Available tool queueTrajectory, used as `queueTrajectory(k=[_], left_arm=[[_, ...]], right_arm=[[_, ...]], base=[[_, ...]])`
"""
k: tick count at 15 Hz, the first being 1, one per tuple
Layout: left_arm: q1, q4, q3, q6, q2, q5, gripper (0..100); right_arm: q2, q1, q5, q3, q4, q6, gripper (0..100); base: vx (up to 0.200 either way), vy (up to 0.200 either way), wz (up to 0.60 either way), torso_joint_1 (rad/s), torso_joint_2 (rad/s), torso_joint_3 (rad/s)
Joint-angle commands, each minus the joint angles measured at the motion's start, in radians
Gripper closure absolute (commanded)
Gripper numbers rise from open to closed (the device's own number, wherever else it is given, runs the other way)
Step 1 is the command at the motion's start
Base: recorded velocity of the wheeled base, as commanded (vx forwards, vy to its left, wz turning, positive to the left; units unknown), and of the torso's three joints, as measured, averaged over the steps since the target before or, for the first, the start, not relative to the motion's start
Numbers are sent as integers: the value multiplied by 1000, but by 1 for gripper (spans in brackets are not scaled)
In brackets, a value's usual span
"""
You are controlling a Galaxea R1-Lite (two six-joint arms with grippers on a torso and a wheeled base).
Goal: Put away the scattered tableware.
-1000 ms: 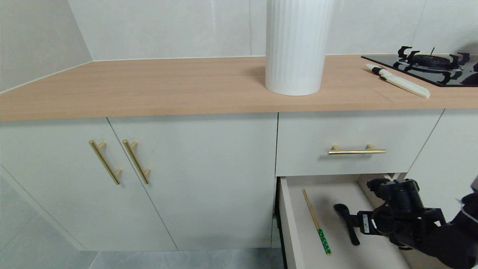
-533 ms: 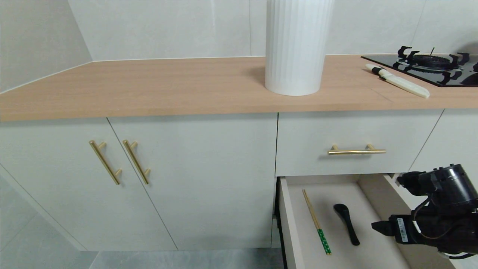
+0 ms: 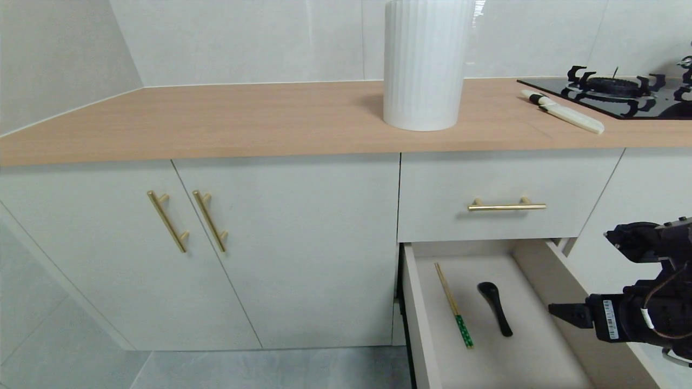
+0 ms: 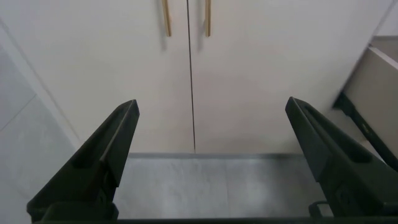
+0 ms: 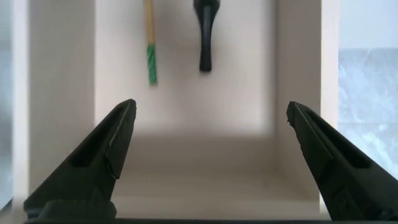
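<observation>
The lower drawer (image 3: 414,313) stands pulled out. On its floor lie a pair of wooden chopsticks with green ends (image 3: 453,312) and a black spoon (image 3: 493,307), side by side and apart. My right gripper (image 3: 565,313) hovers open over the drawer's right wall, to the right of the spoon and holding nothing. In the right wrist view its fingers frame the drawer (image 5: 298,68), with the chopsticks (image 5: 150,50) and spoon (image 5: 204,31) beyond the right gripper (image 5: 211,109). A white-sheathed knife (image 3: 562,111) lies on the counter. My left gripper (image 4: 211,104) is open and empty, facing the cabinet doors.
A tall white ribbed container (image 3: 424,65) stands on the wooden counter (image 3: 243,119). The black gas stove (image 3: 616,89) is at the far right. A closed drawer with a gold handle (image 3: 507,206) sits above the open one. Two gold door handles (image 3: 186,220) are on the left.
My right gripper has drawn away from the spoon to the right, leaving the spoon lying in the drawer. The head camera has shifted slightly.
</observation>
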Motion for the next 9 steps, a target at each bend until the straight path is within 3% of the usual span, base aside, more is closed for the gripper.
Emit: queueTrajectory(k=[1,5,9], left_arm=[[0,0,0,0,2,0,0],[0,0,0,0,2,0,0],[2,0,0,0,2,0,0]], right_arm=[[-19,4,-1,-1,-1,0,0],[-54,30,-1,-14,64,0,0],[-94,88,4,-100,335,0,0]], base=[[-200,0,0,-12,7,2],[-200,0,0,5,1,2],[0,0,0,0,0,0]])
